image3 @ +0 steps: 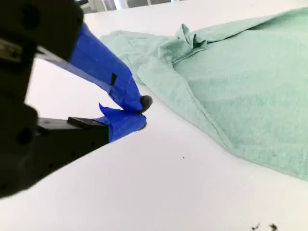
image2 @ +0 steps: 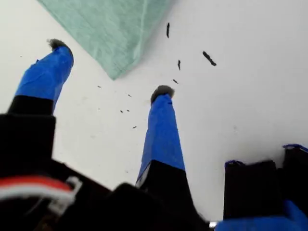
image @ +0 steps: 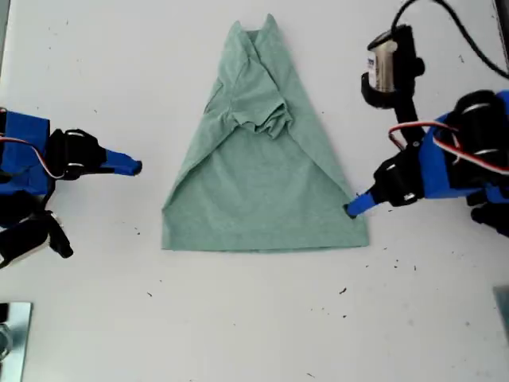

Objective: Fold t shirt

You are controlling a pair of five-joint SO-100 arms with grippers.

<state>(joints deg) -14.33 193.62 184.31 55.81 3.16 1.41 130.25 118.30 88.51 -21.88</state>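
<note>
The pale sage-green t shirt lies flat on the white table in a triangle, its sleeves folded in and bunched near the middle. My first gripper is at the shirt's lower corner on the exterior view's right. In the first wrist view that gripper is open, and the shirt corner points into the gap between its blue fingertips. My second gripper is on the exterior view's left, clear of the cloth. It is shut with nothing in it, and the shirt lies beyond it.
Black specks dot the table below the shirt and show in the first wrist view. A metal object sits at the exterior view's lower left corner. A wrist camera with its cable rises above the first arm.
</note>
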